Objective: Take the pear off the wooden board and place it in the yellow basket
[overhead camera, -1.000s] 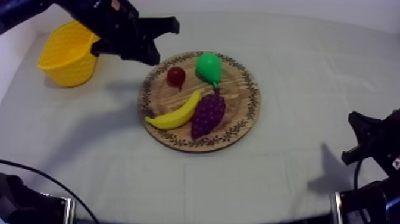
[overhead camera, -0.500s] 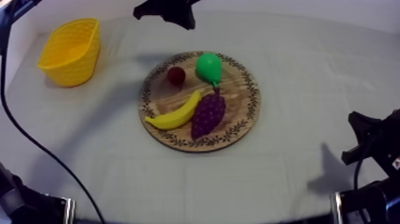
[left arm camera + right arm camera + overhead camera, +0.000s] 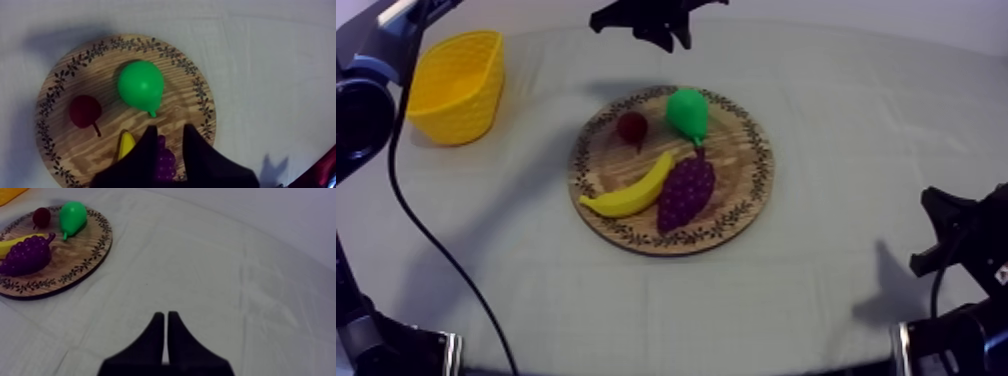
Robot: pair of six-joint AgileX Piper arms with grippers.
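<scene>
Left wrist view showed the left gripper [image 3: 169,131] open, empty, near the pear [image 3: 141,86]; best bet was straddling its fat end, dodging the small red fruit [image 3: 85,110].

No word, number or brand mark can be read on anything here. The nearest thing to a sign is the ring of dark leafy sprigs around the rim of the board [image 3: 736,160] on the tabletop, and that is ornament, not lettering.
</scene>
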